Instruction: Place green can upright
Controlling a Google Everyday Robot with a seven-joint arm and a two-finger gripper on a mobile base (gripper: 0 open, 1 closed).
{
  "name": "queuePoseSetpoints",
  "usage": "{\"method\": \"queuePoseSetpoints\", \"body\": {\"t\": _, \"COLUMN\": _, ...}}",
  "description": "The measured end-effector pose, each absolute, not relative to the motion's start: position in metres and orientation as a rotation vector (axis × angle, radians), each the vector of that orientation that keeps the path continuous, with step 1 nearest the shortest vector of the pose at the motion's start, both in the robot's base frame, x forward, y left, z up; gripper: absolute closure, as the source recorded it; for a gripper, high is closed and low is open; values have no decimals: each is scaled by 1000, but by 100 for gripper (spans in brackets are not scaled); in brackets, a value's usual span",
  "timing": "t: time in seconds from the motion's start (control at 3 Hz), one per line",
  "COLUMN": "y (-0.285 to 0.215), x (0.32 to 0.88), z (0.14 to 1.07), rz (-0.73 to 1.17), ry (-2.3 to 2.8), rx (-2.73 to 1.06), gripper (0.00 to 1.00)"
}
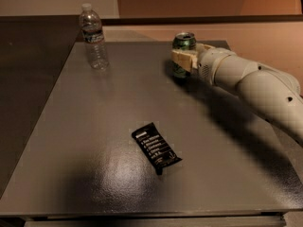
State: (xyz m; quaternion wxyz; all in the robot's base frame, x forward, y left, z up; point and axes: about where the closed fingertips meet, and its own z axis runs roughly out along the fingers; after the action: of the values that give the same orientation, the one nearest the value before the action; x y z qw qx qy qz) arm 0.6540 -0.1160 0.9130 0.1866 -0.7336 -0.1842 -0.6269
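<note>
Green can (184, 42) upright toward the far right of the surface (85, 126) — clasped by the gripper (182, 58).
Dark green body, silver top rim; the clear water bottle (93, 38) stands capped at far left — contents unclear; black wrapper (156, 148) lies nearer.

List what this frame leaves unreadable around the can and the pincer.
Camera view only:
- Base of the green can: lost in dark shadow, so contact with the table is unclear.
- The can's middle: covered by the pincer clamped around it, at the table's far right.
- Arm: cut off by the right edge.
- Print on the snack wrapper: too small.
</note>
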Motion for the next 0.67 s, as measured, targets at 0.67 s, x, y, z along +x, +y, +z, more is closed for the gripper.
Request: {"method": "queuePoseSetpoints", "body": {"t": 0.67, "y": -123, "x": 664, "z": 899, "rz": -1799, "ry": -380, "rx": -2013, "gripper": 82}}
